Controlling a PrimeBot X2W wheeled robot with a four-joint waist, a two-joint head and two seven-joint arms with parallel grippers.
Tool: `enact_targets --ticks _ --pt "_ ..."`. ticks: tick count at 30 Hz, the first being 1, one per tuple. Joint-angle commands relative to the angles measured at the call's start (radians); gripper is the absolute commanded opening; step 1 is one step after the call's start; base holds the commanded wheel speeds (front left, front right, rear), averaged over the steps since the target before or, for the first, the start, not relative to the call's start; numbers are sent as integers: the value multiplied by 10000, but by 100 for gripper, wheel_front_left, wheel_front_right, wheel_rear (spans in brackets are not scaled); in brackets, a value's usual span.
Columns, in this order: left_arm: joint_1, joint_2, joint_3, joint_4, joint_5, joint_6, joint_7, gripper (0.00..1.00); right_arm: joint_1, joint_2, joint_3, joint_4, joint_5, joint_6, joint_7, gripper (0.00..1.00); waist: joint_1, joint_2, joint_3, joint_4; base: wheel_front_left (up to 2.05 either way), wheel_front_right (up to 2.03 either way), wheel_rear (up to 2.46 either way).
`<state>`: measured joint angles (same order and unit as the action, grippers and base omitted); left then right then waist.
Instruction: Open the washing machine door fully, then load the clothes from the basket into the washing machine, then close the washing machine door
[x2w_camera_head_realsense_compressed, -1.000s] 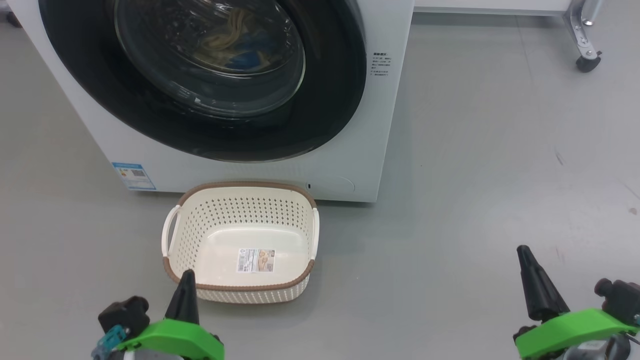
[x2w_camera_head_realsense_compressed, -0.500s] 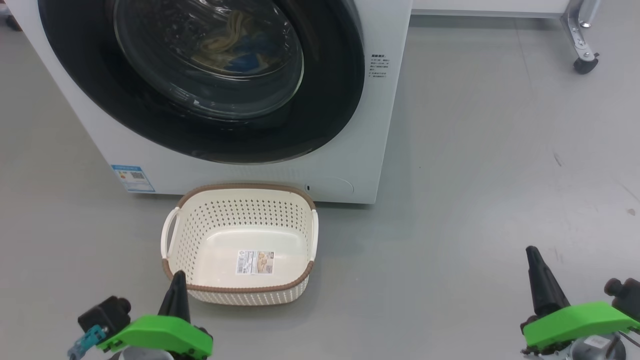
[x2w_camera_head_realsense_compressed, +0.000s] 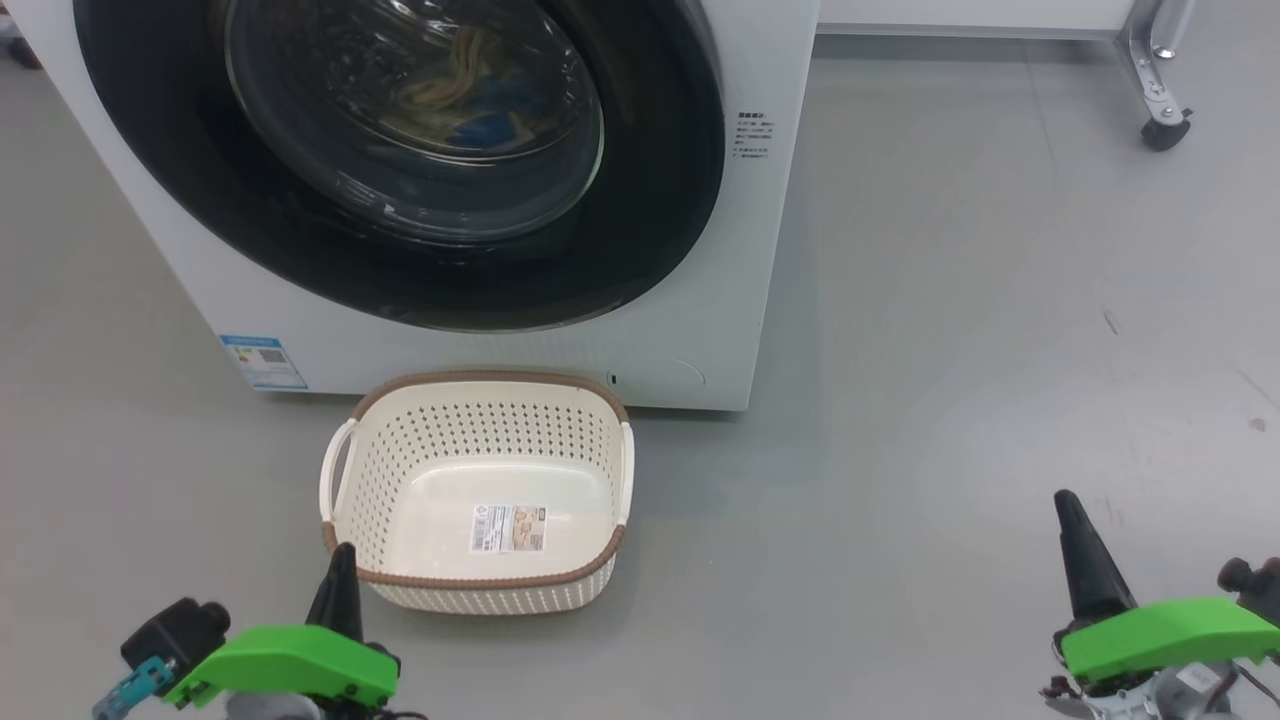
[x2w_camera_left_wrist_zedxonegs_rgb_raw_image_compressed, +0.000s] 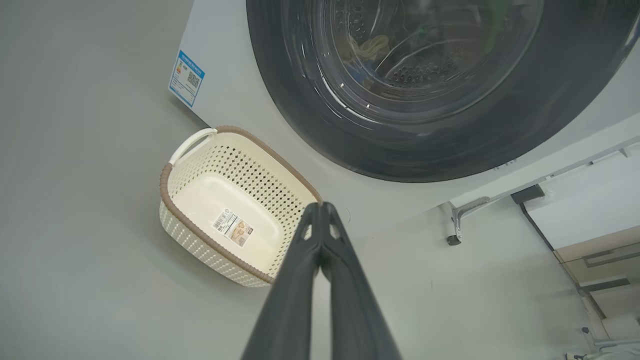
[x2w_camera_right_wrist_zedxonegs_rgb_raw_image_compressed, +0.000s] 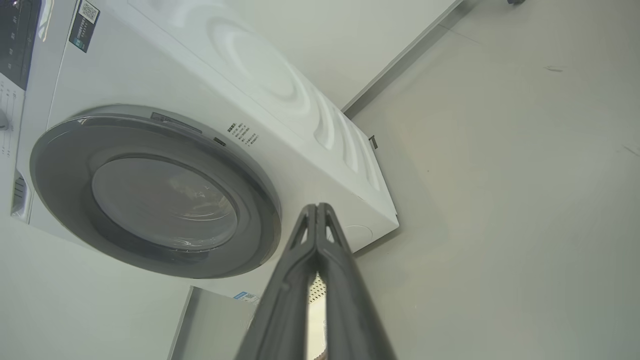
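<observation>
The white washing machine (x2w_camera_head_realsense_compressed: 700, 310) stands ahead with its door (x2w_camera_head_realsense_compressed: 650, 200) shut flat against the front. Through the glass bowl I see the clothes (x2w_camera_head_realsense_compressed: 455, 90) as a cream and blue bundle inside the drum. The basket (x2w_camera_head_realsense_compressed: 480, 592) sits on the floor against the machine's base, with only a label sticker on its floor. My left gripper (x2w_camera_head_realsense_compressed: 343, 552) is shut on nothing, just in front of the basket's near left corner. My right gripper (x2w_camera_head_realsense_compressed: 1064, 497) is also shut on nothing, over bare floor far to the right. In the wrist views, each gripper (x2w_camera_left_wrist_zedxonegs_rgb_raw_image_compressed: 320, 205) (x2w_camera_right_wrist_zedxonegs_rgb_raw_image_compressed: 317, 206) shows fingers pressed together.
A blue energy sticker (x2w_camera_head_realsense_compressed: 262, 362) marks the machine's lower left. A metal leg with a black caster (x2w_camera_head_realsense_compressed: 1162, 128) stands at the far right back. Grey floor (x2w_camera_head_realsense_compressed: 950, 350) stretches open to the right of the machine. White furniture (x2w_camera_left_wrist_zedxonegs_rgb_raw_image_compressed: 590, 200) stands beside the machine in the left wrist view.
The head camera has shifted a little, so the machine and basket sit slightly lower. My left gripper has drawn back toward the lower left, and the right one has edged right.
</observation>
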<state>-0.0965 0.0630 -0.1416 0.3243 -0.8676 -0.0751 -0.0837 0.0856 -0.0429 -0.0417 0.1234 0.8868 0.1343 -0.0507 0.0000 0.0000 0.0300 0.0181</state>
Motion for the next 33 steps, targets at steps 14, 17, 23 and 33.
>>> enact_targets --ticks 14,17,23,33 --pt "-266 7 763 -449 -1688 -156 444 0 -853 -292 -43 41 1754 -20 306 0 0 0 -58 -39 0 0 0" --pt "-257 -1 867 -469 -2019 -180 533 0 -913 -298 -56 108 2092 -21 363 0 0 0 -70 -47 0 0 0" --pt "-240 -16 1075 -508 -2680 -226 710 0 -1034 -309 -84 240 2766 -23 477 0 0 0 -94 -63 0 0 0" --pt "-211 -41 1421 -574 -3778 -303 1004 0 -1235 -323 -136 461 3881 -26 670 0 0 0 -135 -91 0 0 0"
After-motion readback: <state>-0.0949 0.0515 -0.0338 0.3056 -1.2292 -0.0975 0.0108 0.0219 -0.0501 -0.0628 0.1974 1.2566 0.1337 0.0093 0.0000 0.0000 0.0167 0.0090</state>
